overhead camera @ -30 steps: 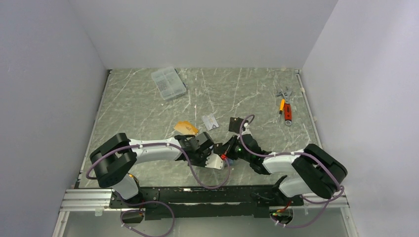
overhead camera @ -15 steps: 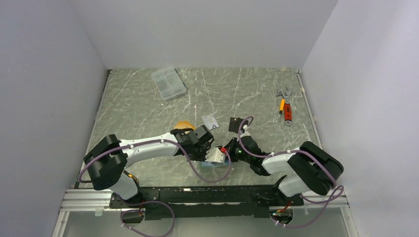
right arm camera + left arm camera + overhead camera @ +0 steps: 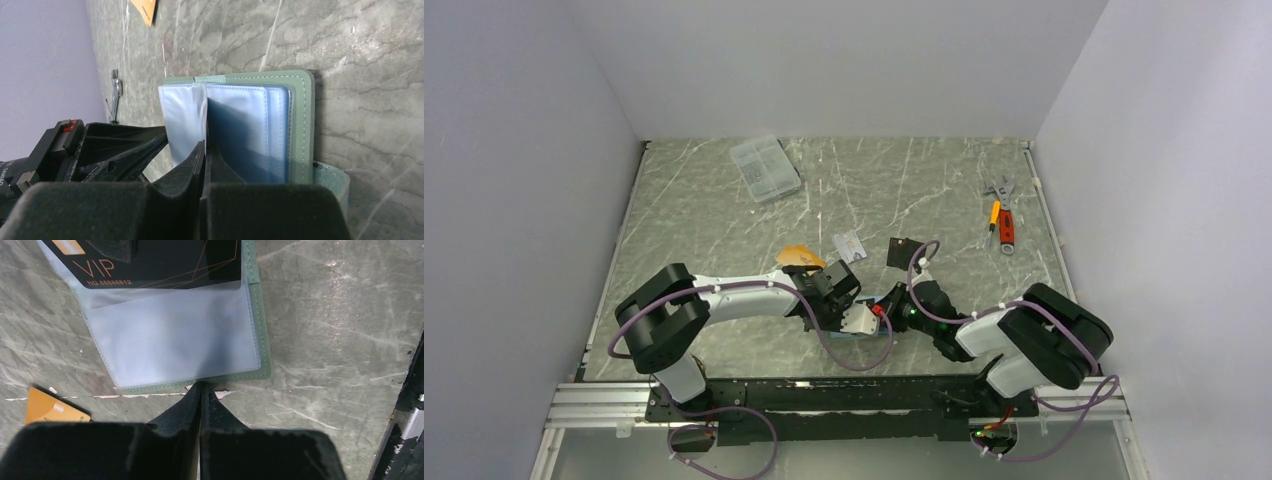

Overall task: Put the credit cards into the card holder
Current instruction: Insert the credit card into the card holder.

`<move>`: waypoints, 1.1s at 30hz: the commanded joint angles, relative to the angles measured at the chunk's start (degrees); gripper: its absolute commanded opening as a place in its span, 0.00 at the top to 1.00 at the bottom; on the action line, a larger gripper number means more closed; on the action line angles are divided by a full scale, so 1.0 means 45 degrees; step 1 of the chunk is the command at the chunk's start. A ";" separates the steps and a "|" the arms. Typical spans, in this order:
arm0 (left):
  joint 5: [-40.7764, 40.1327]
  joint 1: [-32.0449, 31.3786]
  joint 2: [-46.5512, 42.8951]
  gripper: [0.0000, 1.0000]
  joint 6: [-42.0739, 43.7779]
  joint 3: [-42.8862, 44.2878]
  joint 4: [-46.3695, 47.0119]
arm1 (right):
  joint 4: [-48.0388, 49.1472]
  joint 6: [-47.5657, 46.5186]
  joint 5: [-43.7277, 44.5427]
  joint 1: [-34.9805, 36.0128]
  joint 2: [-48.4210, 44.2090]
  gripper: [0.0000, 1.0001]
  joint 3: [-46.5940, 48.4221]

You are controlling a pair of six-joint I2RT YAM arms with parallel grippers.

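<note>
Lying left of centre in the top view, the orange-gold card (image 3: 800, 256) is flat on the table (image 3: 724, 220), with the silvery-white card (image 3: 849, 245) just to its right. Below them, the left gripper (image 3: 201, 386) has its fingers pressed together, the tips touching the green edge of the card holder (image 3: 175, 340). The holder lies open, low in the middle, with a black VIP card (image 3: 150, 260) at the mouth of one sleeve. Further right, the right gripper (image 3: 205, 146) pinches the black card.
</note>
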 commanded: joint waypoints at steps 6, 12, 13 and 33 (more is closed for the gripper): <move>0.0154 -0.0056 0.0164 0.94 -0.0155 0.0045 0.0162 | 0.1748 0.0015 -0.1194 -0.0005 0.1967 1.00 -0.0732; 0.0119 -0.0086 0.0090 0.95 -0.0135 -0.0206 0.0203 | 0.0281 -0.0236 -0.0718 -0.0015 0.0911 1.00 -0.0646; 0.0121 -0.0082 0.0085 0.95 -0.0135 -0.0214 0.0204 | 0.0004 -0.0335 -0.0719 -0.0015 0.0733 1.00 -0.0602; 0.0092 -0.0076 -0.0307 0.97 -0.0165 -0.0248 0.0169 | -0.4240 -0.1588 -0.0191 -0.0035 -0.0656 0.57 0.0974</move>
